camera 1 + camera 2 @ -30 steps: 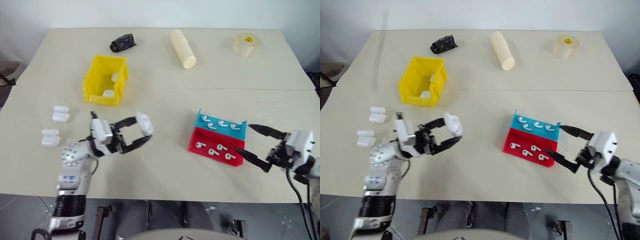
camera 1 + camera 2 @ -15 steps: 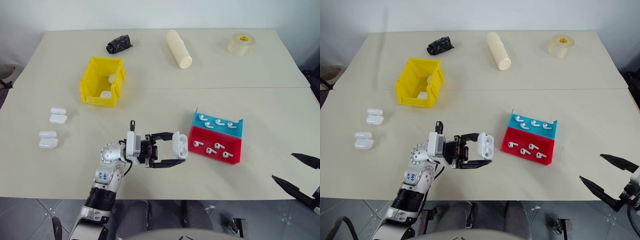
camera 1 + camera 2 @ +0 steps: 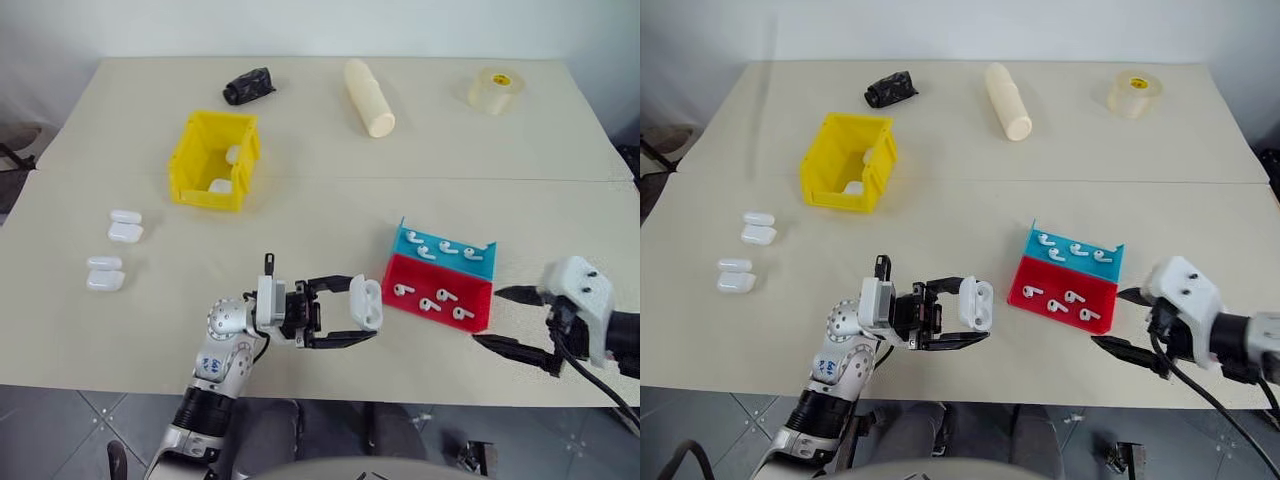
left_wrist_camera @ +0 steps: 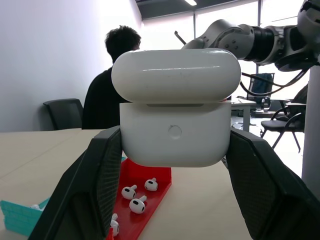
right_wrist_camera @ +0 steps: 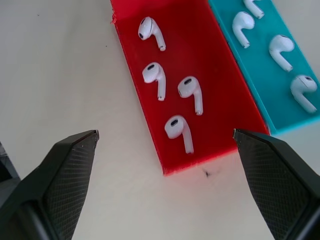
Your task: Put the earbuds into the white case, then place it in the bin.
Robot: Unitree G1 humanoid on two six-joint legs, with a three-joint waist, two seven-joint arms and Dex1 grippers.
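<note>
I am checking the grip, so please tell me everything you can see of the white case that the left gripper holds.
The white case is small, glossy plastic with rounded corners. Its hinged lid is wide open, with the two earbud wells exposed, and a small round mark sits on the face toward the wrist camera. The left gripper pinches it by two opposite sides, lifted off the table, beside the red tray.

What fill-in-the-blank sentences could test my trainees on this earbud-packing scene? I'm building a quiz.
1. The left gripper is shut on a white ____.
2. The red tray holds ____ earbuds.
3. The right gripper, beside the red tray, has its fingers ____.
4. The bin near the table's far side is coloured ____.

Missing words: case; four; open; yellow
</note>
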